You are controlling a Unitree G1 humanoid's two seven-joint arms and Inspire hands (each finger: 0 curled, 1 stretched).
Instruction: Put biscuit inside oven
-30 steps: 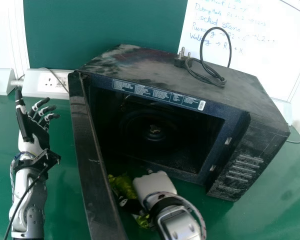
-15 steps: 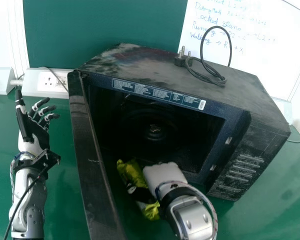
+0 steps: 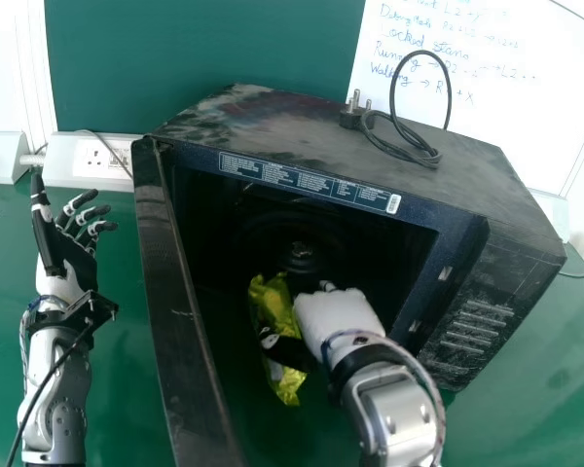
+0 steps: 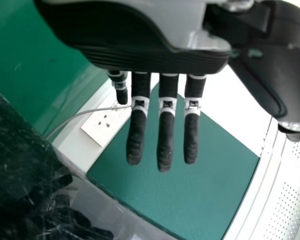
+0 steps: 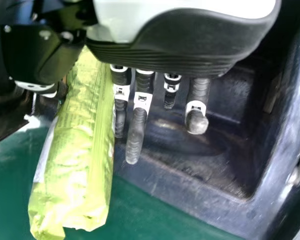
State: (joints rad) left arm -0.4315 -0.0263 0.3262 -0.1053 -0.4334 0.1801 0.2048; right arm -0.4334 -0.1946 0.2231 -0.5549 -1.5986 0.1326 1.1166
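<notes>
Right hand [image 3: 339,316] pinches crinkled, glossy green packet [image 3: 270,304] between thumb and fingers at dusty, boxy oven's [image 3: 282,131] mouth. Left hand [image 3: 76,259]: fingers nearly straight, empty.

The biscuit packet [image 3: 272,304] is long and plump, in a crinkled, glossy yellow-green wrapper with a pale strip along one side. It lies lengthwise towards the mouth of the microwave oven [image 3: 316,151], nearer its door [image 3: 185,311] than its control panel [image 3: 477,321]. Its far end is at the opening; its near end is in front of the oven. Whether the far end has crossed the sill is hard to tell. The oven is black, upright and dusty on top, its door swung wide at the left.
</notes>
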